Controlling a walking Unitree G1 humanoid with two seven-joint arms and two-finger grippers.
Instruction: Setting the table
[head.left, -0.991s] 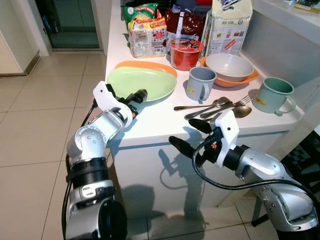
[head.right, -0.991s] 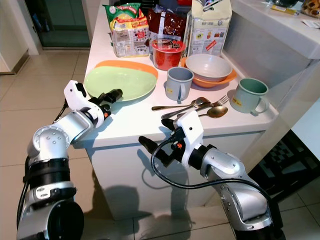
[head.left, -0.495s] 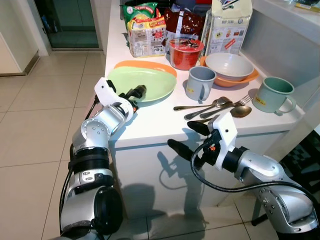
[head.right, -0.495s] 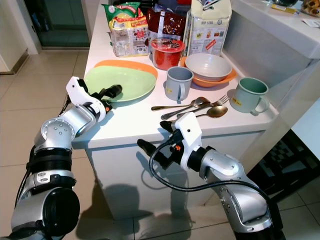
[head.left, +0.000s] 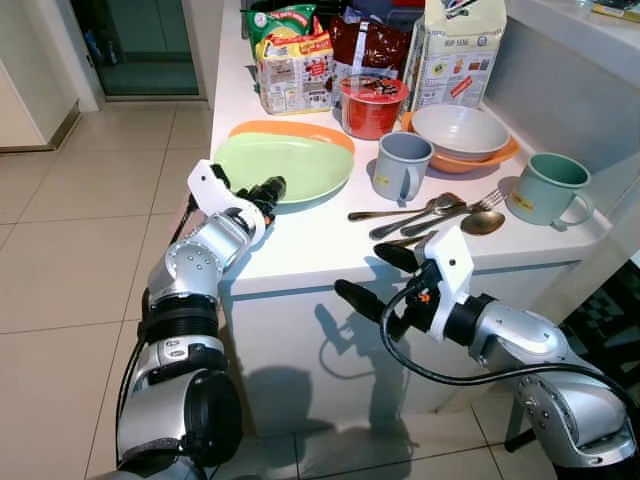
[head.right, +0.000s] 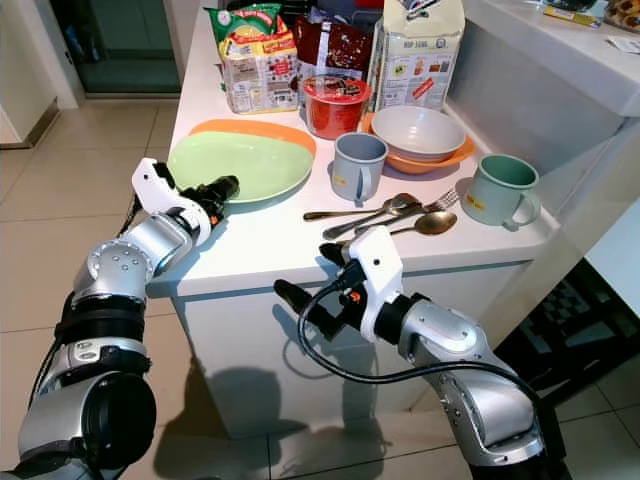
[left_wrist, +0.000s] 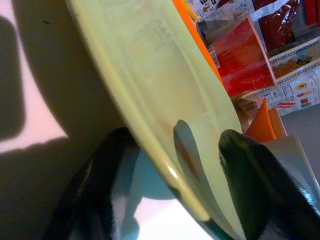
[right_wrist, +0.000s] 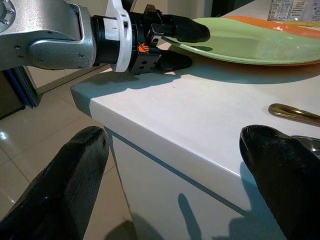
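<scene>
A light green plate (head.left: 290, 165) lies on the white counter (head.left: 300, 250), stacked on an orange plate (head.left: 300, 131). My left gripper (head.left: 268, 190) is at the green plate's near-left rim, open, with one finger (right_wrist: 180, 29) over the rim and the other under it. In the left wrist view the green plate's edge (left_wrist: 165, 125) runs between the two fingers. My right gripper (head.left: 360, 270) hangs open in front of the counter's near edge, below the spoons and fork (head.left: 430, 210), holding nothing. A grey-blue mug (head.left: 400, 165) and a green mug (head.left: 545, 190) stand to the right.
A white bowl (head.left: 458, 130) sits on an orange dish behind the grey-blue mug. A red noodle cup (head.left: 372, 105) and several food packets (head.left: 295, 60) crowd the counter's back. A raised ledge (head.left: 560, 60) borders the right side. Tiled floor (head.left: 70, 250) lies to the left.
My left arm has drawn in closer to the counter, while its gripper has stayed at the green plate's rim. The right gripper has barely moved.
</scene>
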